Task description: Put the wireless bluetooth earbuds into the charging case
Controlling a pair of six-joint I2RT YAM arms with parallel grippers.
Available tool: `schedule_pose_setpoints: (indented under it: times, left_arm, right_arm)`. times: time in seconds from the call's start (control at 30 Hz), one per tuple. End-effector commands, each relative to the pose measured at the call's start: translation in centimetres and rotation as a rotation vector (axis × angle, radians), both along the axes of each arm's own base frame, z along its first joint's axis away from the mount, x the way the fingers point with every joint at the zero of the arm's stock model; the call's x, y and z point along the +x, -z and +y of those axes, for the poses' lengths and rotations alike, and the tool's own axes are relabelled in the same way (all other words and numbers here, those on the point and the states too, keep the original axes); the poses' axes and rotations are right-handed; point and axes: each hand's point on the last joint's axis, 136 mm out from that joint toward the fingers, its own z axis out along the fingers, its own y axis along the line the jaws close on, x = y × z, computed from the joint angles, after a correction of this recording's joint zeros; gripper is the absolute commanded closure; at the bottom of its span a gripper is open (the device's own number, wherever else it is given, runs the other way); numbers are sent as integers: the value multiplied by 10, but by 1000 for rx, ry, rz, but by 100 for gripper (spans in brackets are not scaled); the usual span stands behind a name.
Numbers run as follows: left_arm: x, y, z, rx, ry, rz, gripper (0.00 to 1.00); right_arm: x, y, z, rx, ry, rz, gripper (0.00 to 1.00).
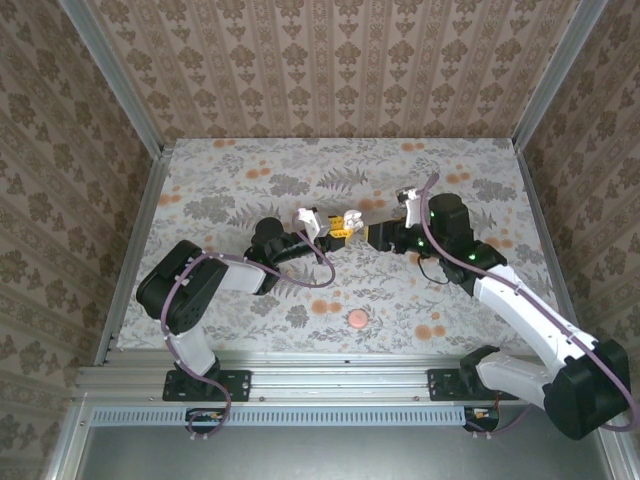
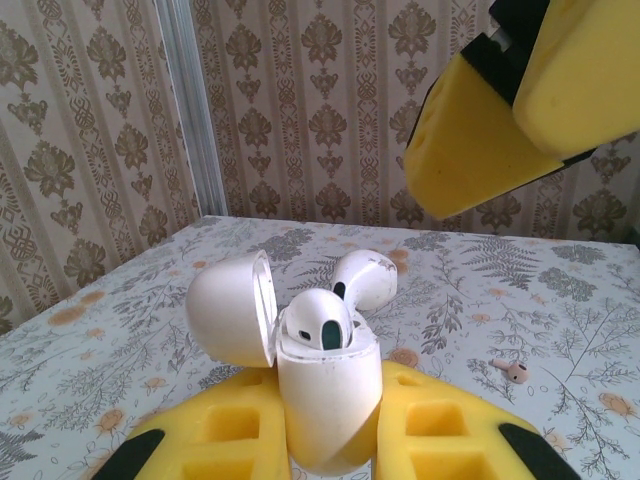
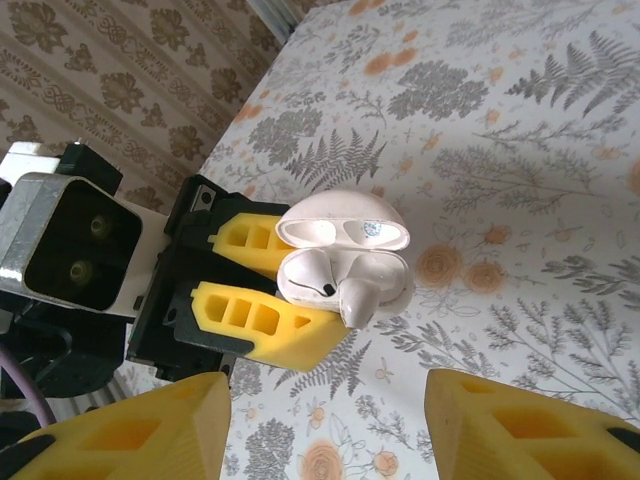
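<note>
Though floral-topped, table (image 1: 480, 160) within damask walls (image 1: 330, 60)

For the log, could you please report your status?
Left gripper shut on white open-lidded charging case. Right gripper open, empty. Tiny pale pinkish earbud loose on floral table. White buds in case, one poking out.

The flat table (image 1: 450, 165) is covered edge to edge with a pale printed sheet of grey ferns and orange flowers. A small round pink disc (image 1: 356, 320) lies flat on it at about 6 o'clock, close to the near edge. A tiny pale pinkish earbud (image 2: 517, 372) lies on the covering among the fern prints, at roughly 4 o'clock in the left wrist view, touching nothing else.
</note>
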Motion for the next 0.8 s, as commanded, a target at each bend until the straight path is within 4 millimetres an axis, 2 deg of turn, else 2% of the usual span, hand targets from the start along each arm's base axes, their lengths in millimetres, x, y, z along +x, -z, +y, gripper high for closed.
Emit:
schedule_pose_setpoints:
  times: [0.0, 0.37, 0.6, 0.77]
  left_arm:
    - [-8, -19, 1, -39, 16, -35, 100]
    - [-13, -23, -2, -48, 30, -36, 100]
    - [-14, -27, -2, -53, 33, -42, 100]
    - [-17, -31, -1, -58, 35, -51, 100]
  right_arm:
    - [1, -11, 9, 47, -39, 35, 45]
    - [13, 7, 13, 19, -29, 90, 47]
    - [22, 13, 7, -11, 19, 102, 51]
    - [29, 19, -5, -38, 82, 118, 55]
